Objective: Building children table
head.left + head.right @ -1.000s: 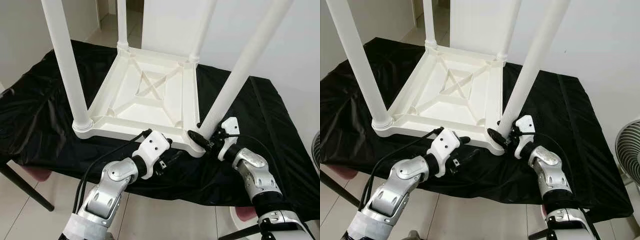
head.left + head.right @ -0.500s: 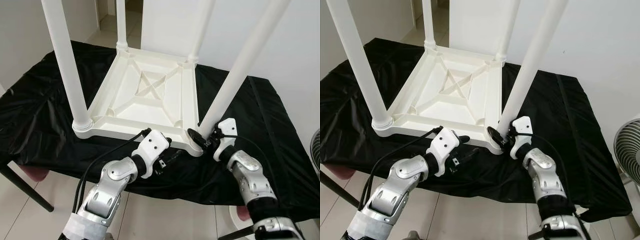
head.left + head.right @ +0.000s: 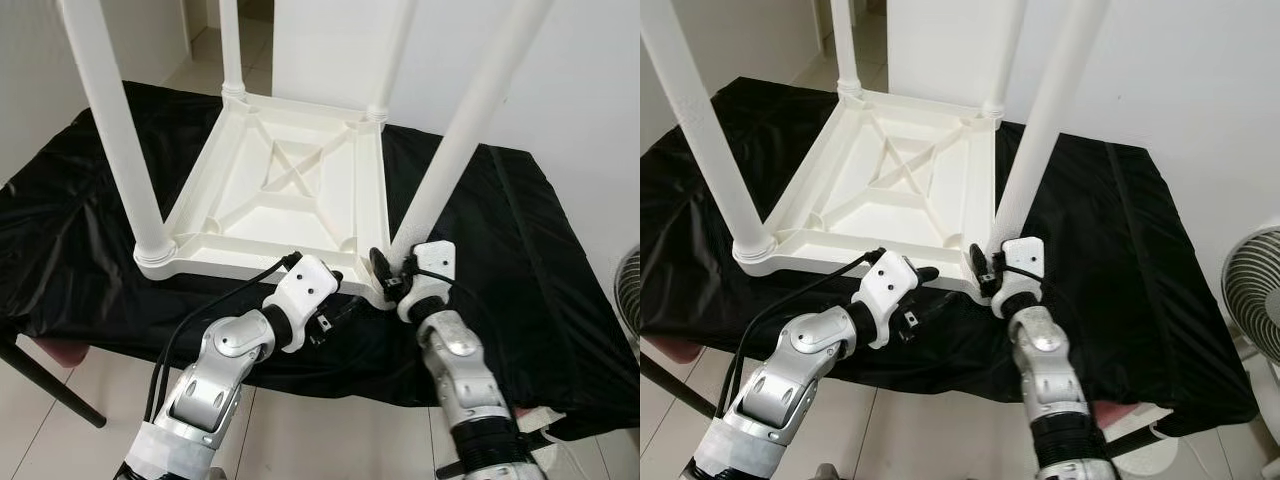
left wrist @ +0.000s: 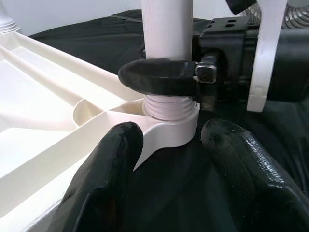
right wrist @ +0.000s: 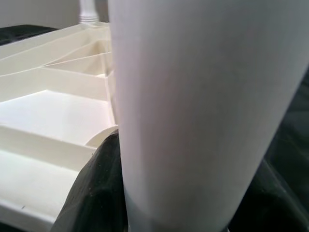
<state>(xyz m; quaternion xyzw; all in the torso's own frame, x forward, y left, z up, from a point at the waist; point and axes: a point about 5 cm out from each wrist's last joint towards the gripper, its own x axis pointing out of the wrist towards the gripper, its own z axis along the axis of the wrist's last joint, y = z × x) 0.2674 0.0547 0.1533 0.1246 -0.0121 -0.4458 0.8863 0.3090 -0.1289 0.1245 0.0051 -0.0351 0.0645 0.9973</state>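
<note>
Black-draped bench bears tabletop; right gripper clasps leg.

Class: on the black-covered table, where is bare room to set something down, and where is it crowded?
Bare black cloth lies right of the upturned white table top, out to the cloth's edge, and left of it beyond the near-left leg. The near-right corner is crowded: the right claw grips the near-right leg at its base, and the left claw sits open beside that corner.

black cloth, fan, tiled floor
</note>
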